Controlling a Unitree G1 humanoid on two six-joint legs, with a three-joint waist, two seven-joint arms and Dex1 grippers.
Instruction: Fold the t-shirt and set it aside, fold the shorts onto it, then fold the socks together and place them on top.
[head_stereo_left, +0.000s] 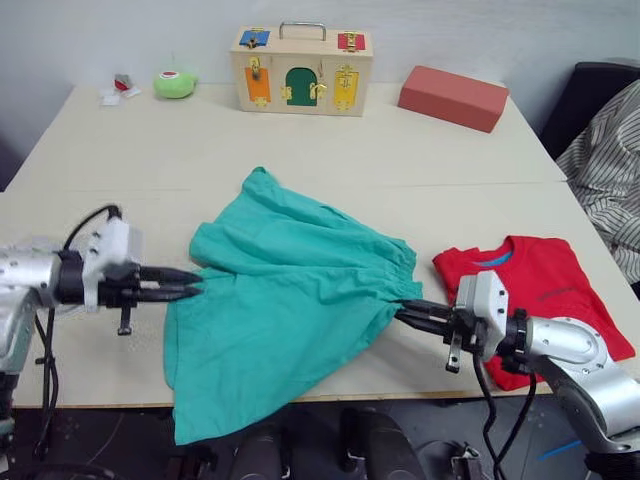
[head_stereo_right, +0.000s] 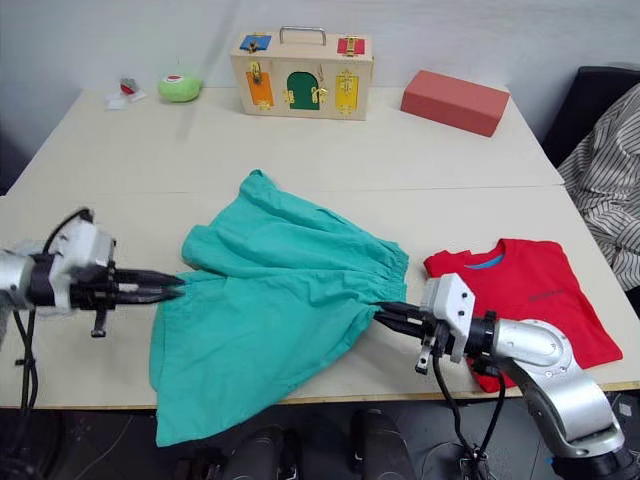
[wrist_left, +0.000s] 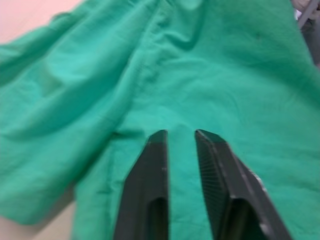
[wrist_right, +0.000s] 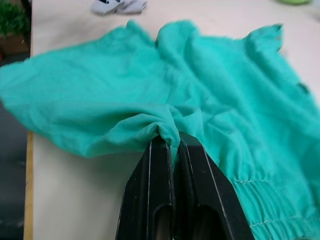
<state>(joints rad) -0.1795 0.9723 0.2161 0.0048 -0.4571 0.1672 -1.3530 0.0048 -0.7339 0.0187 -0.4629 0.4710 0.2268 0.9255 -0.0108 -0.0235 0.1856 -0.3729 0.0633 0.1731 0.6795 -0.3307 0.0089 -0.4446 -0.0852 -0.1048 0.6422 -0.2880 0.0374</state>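
**Q:** What did the head views show of the step in hand?

**A:** The shorts (head_stereo_left: 285, 300) lay spread across the front of the worktop (head_stereo_left: 300, 145), 1 leg hanging over the near edge. The t-shirt (head_stereo_left: 545, 290) lay folded just beside them on the robot's right. The left gripper (head_stereo_left: 185, 285) met the left edge of the shorts; the right gripper (head_stereo_left: 415, 312) met the cloth below the gathered waistband. The socks could not be made out. A latch box (head_stereo_left: 302, 70), a red block (head_stereo_left: 452, 97) and a green roll (head_stereo_left: 174, 84) stood well apart at the far side.

**Q:** What did the left wrist view add?

**A:** The 2 fingers (wrist_left: 150, 185) stood slightly apart over teal cloth. Whether any fabric sat between them could not be told.

**Q:** And the right wrist view?

**A:** The right gripper was clenched on a bunched pinch of the shorts, cloth gathered at the fingertips (wrist_right: 162, 145).

**Q:** How should this fold be carried out?

**A:** In judgement: 1. Confirm the left grasp before lifting. 2. Raise both edges evenly so the hanging leg clears the worktop edge. 3. Keep the cloth taut between the 2 grippers to avoid creases. 4. Avoid dragging the t-shirt, since it lies close to the right gripper.
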